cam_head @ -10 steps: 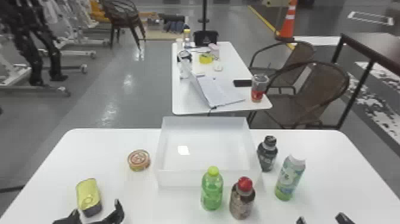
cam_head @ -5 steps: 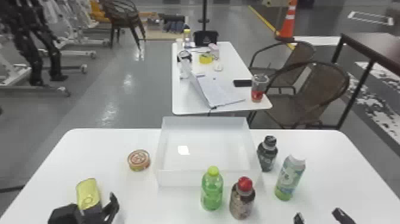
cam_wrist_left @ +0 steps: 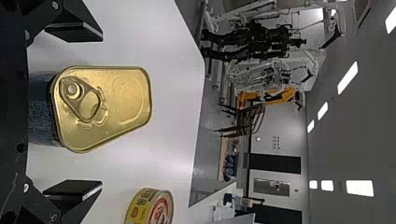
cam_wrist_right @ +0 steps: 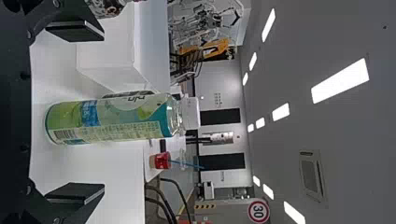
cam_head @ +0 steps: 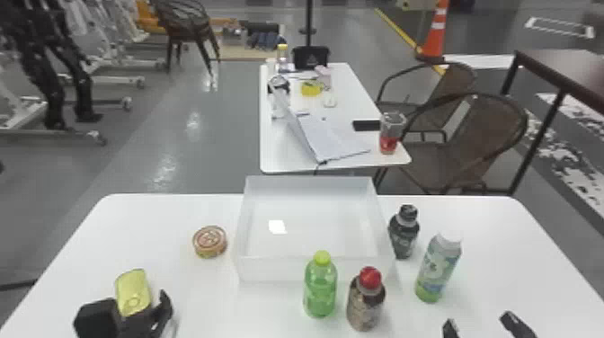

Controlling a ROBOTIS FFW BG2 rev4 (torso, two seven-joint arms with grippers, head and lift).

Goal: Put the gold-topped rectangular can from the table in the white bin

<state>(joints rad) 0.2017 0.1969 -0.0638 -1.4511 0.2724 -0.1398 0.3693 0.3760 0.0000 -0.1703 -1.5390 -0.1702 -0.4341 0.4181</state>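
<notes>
"What's different from a second ago?"

"The left gripper [cam_head: 134, 306] has moved away from the near edge, up around the gold-topped can [cam_head: 133, 287], and now hides its lower part. The can hasn't shifted."

"Has it got hold?"

"No, its jaws are spread, with bench showing on both sides of the can between them. The right gripper [cam_head: 479, 320] has edged forward slightly; its jaws are parted and released, nearer than the white-capped bottle [cam_head: 437, 272]."

"And the can's spot?"

"On the bench [cam_head: 157, 215], toward the left edge, well apart from the white bin [cam_head: 274, 269], which stands at the middle of the far edge."

"Any room?"

"Bare bench from the can to the left edge and up to the far left corner. Binward, the round tin [cam_head: 210, 242] sits just beside the bin's left wall; the green bottle [cam_head: 320, 290] stands by its near wall."
</notes>
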